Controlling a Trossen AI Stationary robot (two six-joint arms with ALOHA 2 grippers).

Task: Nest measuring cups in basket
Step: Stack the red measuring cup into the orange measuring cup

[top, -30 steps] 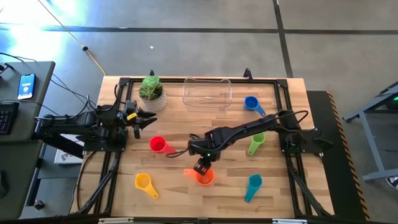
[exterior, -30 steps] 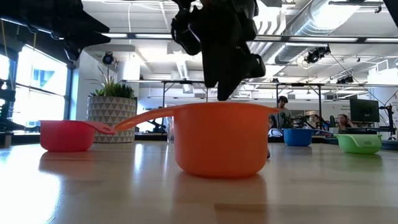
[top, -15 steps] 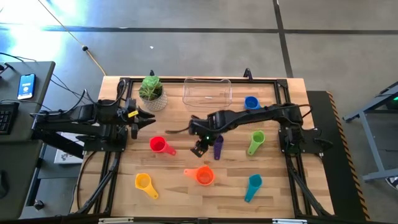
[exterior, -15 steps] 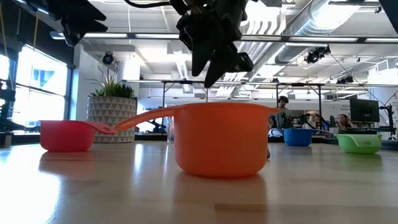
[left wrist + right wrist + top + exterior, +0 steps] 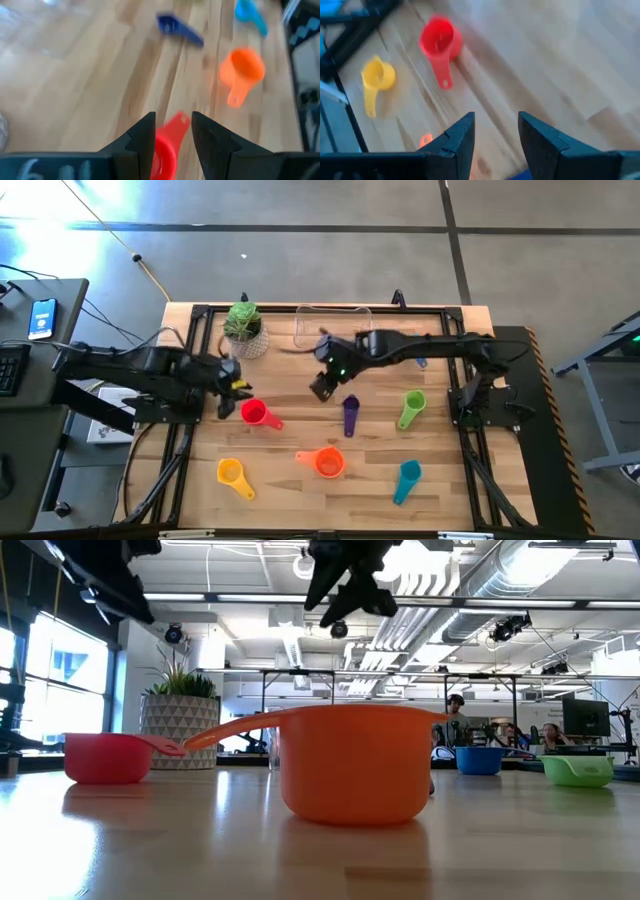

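Five measuring cups lie apart on the wooden table: red [image 5: 253, 412], purple [image 5: 350, 415], green [image 5: 410, 408], orange [image 5: 328, 463] and teal [image 5: 407, 478]. A yellow one [image 5: 232, 473] is near the front left. A blue cup [image 5: 480, 760] shows in the low view. The clear basket [image 5: 333, 325] stands at the far edge. My right gripper [image 5: 322, 385] hangs open, high above the table between the basket and the purple cup, with nothing between its fingers [image 5: 496, 120]. My left gripper [image 5: 234, 385] is open, tipped down just left of the red cup [image 5: 165, 145], clear of it.
A green plant in a white patterned pot [image 5: 244, 328] stands at the far left, beside the basket. A black frame runs round the table's edges. Bare wood lies between the cups in the table's middle.
My right gripper has risen from over the orange cup and gone toward the table's far edge, near the basket, uncovering the purple cup. My left gripper has tipped downward and edged toward the red cup. No cup has moved.
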